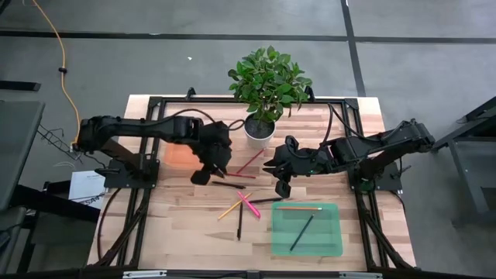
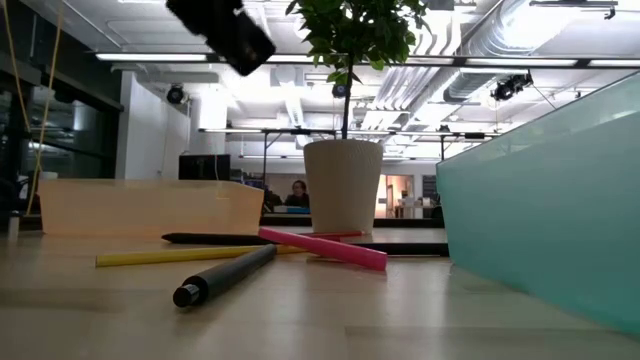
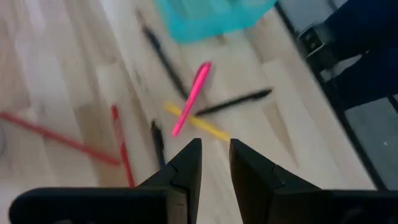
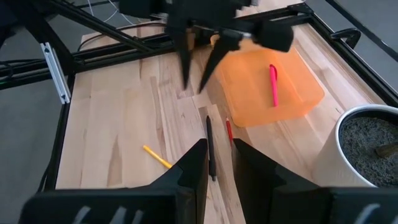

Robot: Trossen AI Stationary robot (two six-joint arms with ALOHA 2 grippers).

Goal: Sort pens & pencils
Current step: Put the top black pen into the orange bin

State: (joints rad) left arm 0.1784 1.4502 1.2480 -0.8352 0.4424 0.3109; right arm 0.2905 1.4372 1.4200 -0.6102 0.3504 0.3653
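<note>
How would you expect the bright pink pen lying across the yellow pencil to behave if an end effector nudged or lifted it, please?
The pink pen looks rigid and slim, so probably light. Its round barrel rests across the yellow pencil, so a nudge would likely pivot or roll it. The smooth surface may slip in a loose pinch.

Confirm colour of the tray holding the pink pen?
Orange tray, translucent; clearest in the right wrist view, pink pen lying inside.

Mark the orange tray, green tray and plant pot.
orange tray (image 4: 292, 93), right wrist view, bare floor beside its pink pen.
green tray (image 1: 325, 232), high view, bare floor.
plant pot (image 2: 343, 185), low view, front wall.
</note>
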